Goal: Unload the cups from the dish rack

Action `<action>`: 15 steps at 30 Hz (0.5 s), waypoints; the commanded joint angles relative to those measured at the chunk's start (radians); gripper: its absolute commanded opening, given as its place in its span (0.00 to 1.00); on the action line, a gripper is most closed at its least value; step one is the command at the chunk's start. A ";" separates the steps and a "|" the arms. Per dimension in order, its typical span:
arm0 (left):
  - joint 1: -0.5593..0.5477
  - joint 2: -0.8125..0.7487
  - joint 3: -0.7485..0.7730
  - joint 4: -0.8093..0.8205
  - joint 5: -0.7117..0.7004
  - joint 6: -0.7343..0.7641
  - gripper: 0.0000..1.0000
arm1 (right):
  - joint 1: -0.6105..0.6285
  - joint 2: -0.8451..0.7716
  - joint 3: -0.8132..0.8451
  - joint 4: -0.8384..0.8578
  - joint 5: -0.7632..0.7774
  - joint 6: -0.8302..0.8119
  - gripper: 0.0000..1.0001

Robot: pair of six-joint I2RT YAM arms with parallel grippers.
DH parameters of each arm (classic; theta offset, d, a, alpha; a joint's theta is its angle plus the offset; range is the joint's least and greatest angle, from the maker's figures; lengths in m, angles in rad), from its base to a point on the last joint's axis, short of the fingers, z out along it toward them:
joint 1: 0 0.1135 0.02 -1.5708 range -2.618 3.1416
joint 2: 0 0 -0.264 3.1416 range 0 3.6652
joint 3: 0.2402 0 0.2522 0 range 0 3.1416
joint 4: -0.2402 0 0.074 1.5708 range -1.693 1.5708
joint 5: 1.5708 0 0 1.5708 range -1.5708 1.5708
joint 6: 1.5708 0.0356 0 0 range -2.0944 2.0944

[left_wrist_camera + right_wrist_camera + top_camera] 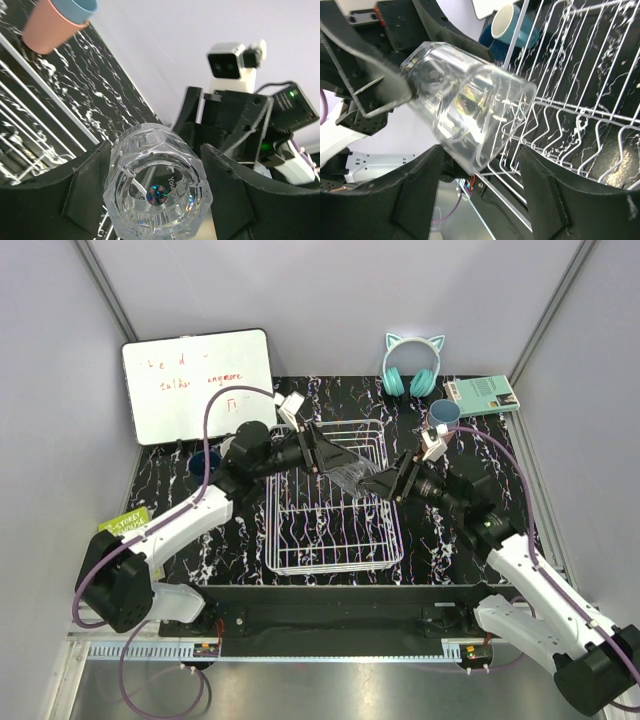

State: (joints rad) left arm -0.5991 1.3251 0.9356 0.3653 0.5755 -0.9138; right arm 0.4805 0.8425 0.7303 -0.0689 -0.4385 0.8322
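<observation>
Clear glass [157,192]: faceted, thick-walled transparent tumbler tapering to a heavy base. It lay on its side in the air over the far part of the dish rack [335,540], between the two arms. A small round iridescent sticker [158,194] sat in the base, with print beside it beginning "Young"; the rest could not be read. The left gripper [155,147] was clenched on the glass near its base, a matte black finger [85,195] pressed against each side. The right gripper [481,150] stood spread at the mouth end, its black fingers [415,195] flanking the rim; contact with the glass could not be judged. The rack was white coated wire, rectangular, with open grid walls and wavy dividers along the floor, standing on a black table [340,400] veined white like marble. A salmon-pink tumbler [45,30] with a light-blue tumbler [75,7] nested in it stood on the table beyond the rack. A glossy teal mug [512,27] with a pale interior sat just outside the rack wall. The whiteboard [197,385] at the far left carried faint red handwriting; one word read roughly as "anymore", the rest was illegible. Teal cat-ear headphones [412,365] rested at the far edge.
</observation>
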 commanded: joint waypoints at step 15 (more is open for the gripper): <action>-0.134 0.005 -0.024 0.087 -0.009 0.018 0.00 | 0.116 0.132 0.023 0.207 0.050 -0.001 0.02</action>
State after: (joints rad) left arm -0.6666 1.3342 0.9192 0.3744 0.5095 -0.9314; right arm 0.5652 0.9417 0.7399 0.0731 -0.4797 0.8463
